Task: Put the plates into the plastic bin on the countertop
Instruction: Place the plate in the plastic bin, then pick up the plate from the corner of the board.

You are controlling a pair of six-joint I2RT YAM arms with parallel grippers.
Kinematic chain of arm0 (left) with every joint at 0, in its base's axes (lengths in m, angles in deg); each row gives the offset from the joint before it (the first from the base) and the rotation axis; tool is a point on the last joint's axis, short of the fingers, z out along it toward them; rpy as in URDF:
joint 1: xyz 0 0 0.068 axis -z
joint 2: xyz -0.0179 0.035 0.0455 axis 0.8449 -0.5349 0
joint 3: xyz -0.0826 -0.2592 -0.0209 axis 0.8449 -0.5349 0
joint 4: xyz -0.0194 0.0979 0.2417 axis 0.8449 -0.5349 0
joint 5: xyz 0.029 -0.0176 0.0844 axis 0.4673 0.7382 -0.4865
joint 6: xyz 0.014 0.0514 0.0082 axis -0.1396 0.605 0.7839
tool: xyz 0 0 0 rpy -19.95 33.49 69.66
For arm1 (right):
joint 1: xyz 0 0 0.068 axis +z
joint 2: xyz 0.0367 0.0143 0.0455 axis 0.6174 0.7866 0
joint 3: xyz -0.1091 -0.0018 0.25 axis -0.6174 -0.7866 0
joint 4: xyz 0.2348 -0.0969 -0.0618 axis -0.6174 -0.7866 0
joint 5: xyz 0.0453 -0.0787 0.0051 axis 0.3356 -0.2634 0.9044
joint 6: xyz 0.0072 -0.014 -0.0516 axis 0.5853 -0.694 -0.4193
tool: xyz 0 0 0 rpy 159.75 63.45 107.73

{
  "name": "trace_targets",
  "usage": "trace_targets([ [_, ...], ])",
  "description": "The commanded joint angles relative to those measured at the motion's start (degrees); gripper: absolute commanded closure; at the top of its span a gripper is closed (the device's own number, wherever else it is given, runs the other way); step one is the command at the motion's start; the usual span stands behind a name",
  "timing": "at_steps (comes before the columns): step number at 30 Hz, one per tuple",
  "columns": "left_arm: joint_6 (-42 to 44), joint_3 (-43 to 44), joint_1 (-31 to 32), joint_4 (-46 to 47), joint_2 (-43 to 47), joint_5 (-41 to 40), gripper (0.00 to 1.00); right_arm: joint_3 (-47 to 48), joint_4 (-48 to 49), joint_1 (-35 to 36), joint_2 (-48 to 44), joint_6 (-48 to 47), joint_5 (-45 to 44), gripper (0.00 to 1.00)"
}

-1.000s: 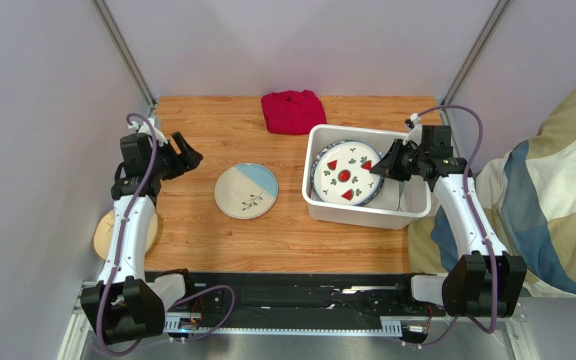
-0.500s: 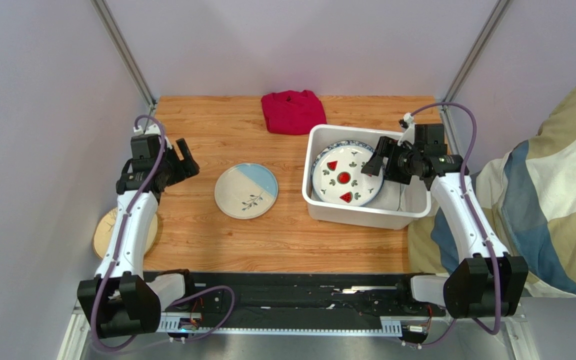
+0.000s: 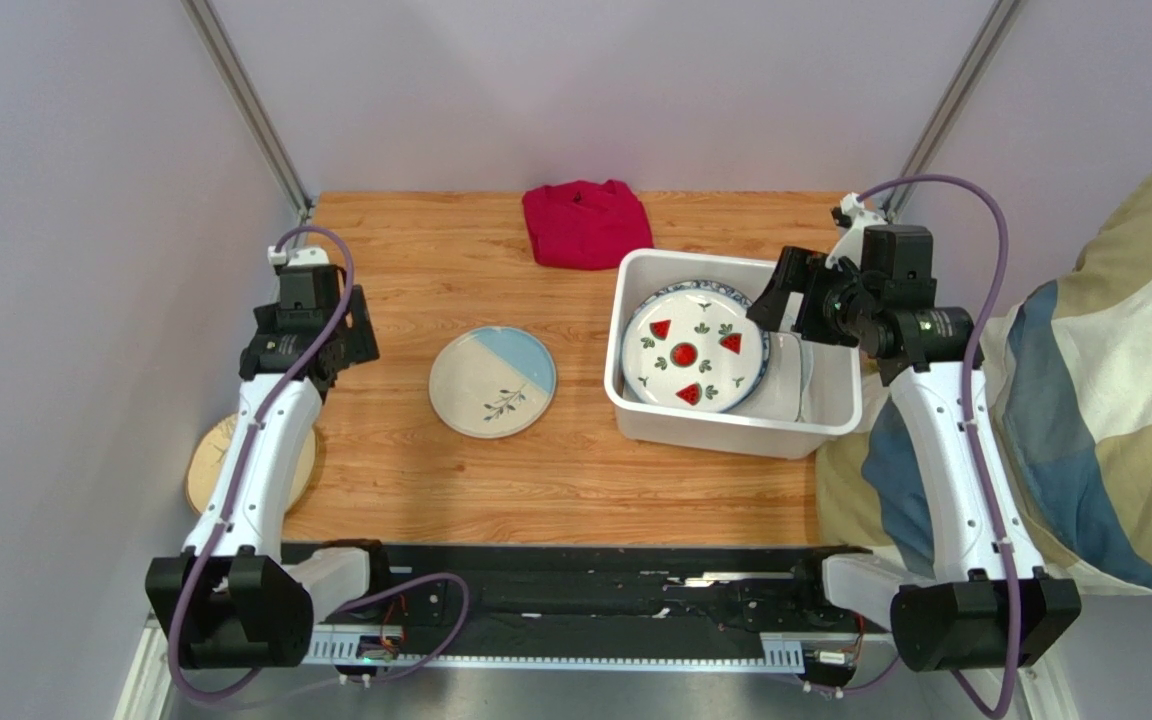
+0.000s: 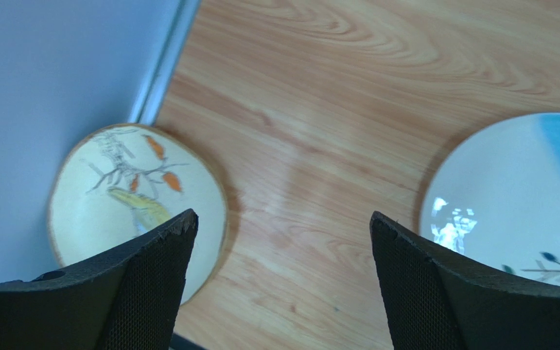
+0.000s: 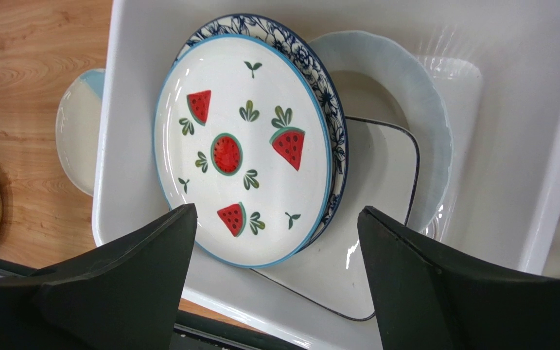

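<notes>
plastic bin [image 3: 717,429]: white rectangular tub with rounded corners, standing upright on the right side of the countertop [image 3: 432,480], which is showing light-brown wood grain.
watermelon-print plate [image 3: 692,353]: round, white with a blue rim, lying uppermost in the bin's left half, face up and tilting slightly.
blue floral plate [image 5: 279,30]: lying directly under the watermelon-print plate, only its rim showing.
pale scalloped plate [image 5: 407,80]: sitting in the bin's far right part.
white rectangular plate [image 5: 378,171]: dark-edged, lying beneath the watermelon-print and blue floral plates.
cream-and-blue plate [image 3: 494,381]: lying flat on the countertop, left of the bin and apart from it, leaf sprig facing up.
tan-rimmed plate [image 4: 115,182]: printed with twigs and orange leaves, lying at the countertop's left edge.
</notes>
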Motion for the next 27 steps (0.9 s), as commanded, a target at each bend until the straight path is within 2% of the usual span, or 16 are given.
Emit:
trace_targets([
  [1, 4.11, 1.64, -0.17, -1.44, -3.35, -11.87, 0.06, 4.40, 0.80, 0.20, -1.31, -1.00, -0.12, 0.14],
  [4, 4.21, 2.16, -5.51, -2.47, -7.92, -12.66, 0.03, 6.68, 2.03, 0.29, 0.18, -0.12, 3.49, 0.14],
  [6, 2.80, 2.35, -12.37, -2.57, -10.47, -8.11, 0.03, 7.48, 3.52, 0.29, 0.98, 1.10, 6.39, 0.14],
  [8, 2.27, 1.47, -14.32, -1.87, -11.70, -7.99, 0.04, 7.04, 6.49, 0.29, 0.81, 2.25, 9.89, 0.15],
  [12, 2.09, -1.25, -14.50, 0.23, -11.10, -9.93, 0.05, 7.47, 9.06, 0.29, 1.07, 4.54, 14.91, 0.15],
  [15, 2.97, -2.84, -14.50, 3.31, -11.88, -8.10, 0.09, 8.96, 9.33, 0.38, 0.72, 5.16, 15.97, 0.15],
  [27, 2.18, -2.58, -14.58, 2.62, -23.48, -5.80, 0.20, 11.96, 9.06, 0.29, -2.80, 6.30, 17.38, 0.15],
])
